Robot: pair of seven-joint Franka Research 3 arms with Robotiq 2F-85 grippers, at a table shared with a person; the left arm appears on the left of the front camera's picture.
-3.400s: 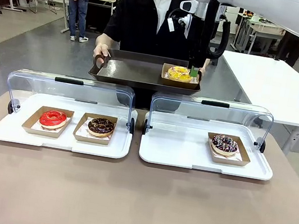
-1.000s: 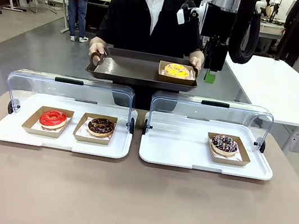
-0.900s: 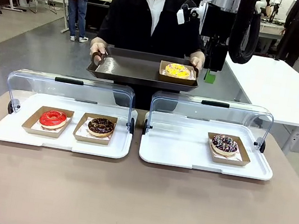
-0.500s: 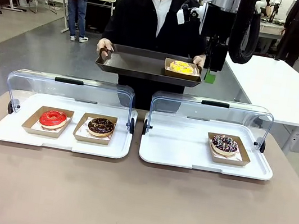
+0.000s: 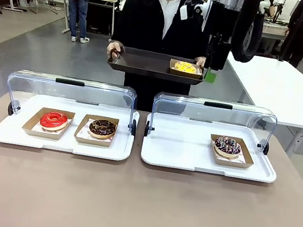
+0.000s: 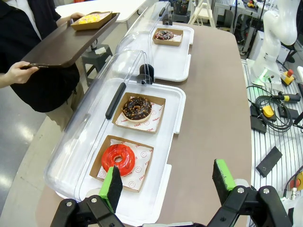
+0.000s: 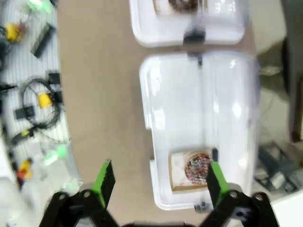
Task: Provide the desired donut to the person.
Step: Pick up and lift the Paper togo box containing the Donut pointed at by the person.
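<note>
Left of right gripper [image 5: 211, 74], yellow donut [image 5: 186, 67]

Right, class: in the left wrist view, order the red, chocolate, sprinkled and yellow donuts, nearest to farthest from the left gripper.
1. Red donut, just ahead of the left gripper.
2. Chocolate donut, next along.
3. Yellow donut, person's tray.
4. Sprinkled donut, far case.
</note>
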